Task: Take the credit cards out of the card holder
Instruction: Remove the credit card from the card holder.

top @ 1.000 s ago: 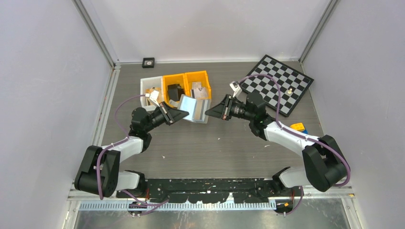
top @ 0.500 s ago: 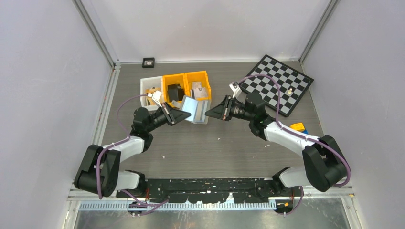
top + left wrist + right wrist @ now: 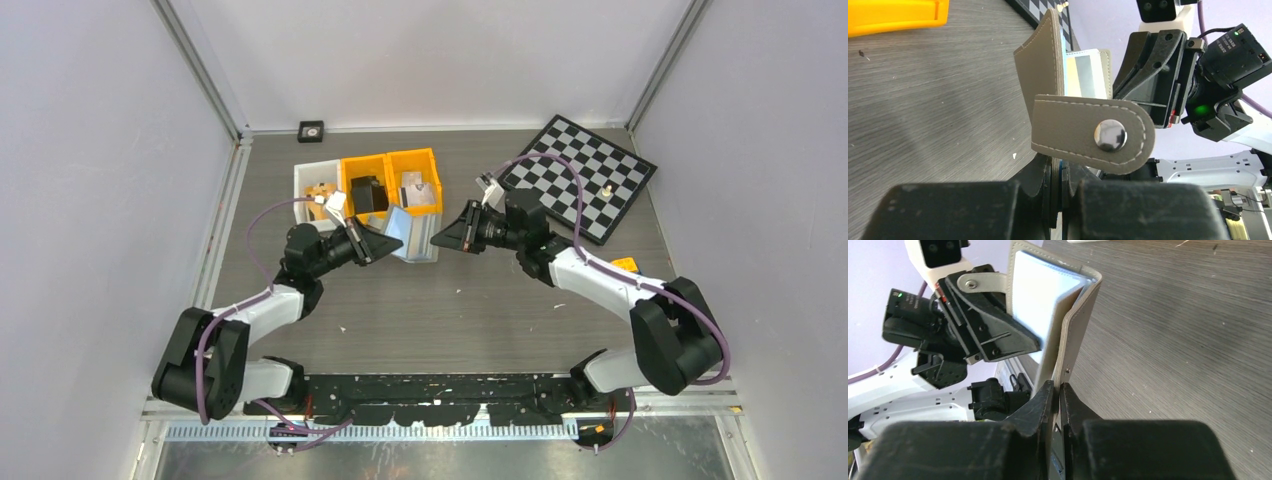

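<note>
Above the counter [image 3: 420,310], just in front of the orange bins [image 3: 420,155]: card holder [image 3: 1048,75] held up between both hands, spread open in a V. Left hand [image 3: 1057,172]: closed tight, pinching the grey flap carrying the snap tab [image 3: 1093,135]. Right hand [image 3: 1058,390]: closed down to a narrow slit, pinching the edge of the opposite flap. Pale blue card [image 3: 1040,305] visible between the two flaps, seated in the holder, not yet withdrawn. White bin [image 3: 300,185] beside the orange bins; chessboard [image 3: 585,170] well apart at far right.
</note>
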Action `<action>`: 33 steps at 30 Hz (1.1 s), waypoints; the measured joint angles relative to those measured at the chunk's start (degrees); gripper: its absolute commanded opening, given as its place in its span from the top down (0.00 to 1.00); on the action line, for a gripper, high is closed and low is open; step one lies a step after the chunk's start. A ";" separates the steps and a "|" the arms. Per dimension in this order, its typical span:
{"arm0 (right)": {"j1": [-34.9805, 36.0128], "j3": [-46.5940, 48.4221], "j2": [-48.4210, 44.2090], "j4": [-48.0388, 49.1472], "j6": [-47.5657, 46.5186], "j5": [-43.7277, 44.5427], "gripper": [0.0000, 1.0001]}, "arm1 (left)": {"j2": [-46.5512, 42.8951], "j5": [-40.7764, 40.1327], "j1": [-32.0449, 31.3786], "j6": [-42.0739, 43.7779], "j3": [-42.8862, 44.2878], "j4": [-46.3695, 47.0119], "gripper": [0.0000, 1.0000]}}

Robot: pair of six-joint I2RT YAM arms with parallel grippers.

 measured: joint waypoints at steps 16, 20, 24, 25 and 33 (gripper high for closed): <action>-0.02 0.66 2.56 -3.34 -0.94 1.51 0.47 | -2.27 -3.45 -2.99 6.78 2.08 -9.66 1.00; 0.09 0.66 2.60 -3.28 -0.94 1.90 0.63 | -2.27 -3.34 -3.58 6.73 2.32 -9.81 1.00; 0.11 0.66 2.58 -3.19 -0.90 2.12 0.82 | -2.27 -3.23 -3.69 6.40 2.32 -9.42 1.00; 0.11 0.66 2.58 -3.15 -0.94 2.14 0.86 | -2.27 -3.21 -3.69 6.27 2.32 -9.20 1.00; 0.15 1.09 2.58 -4.48 -0.94 2.64 0.95 | -2.34 -3.37 -2.86 4.70 2.32 -9.68 0.75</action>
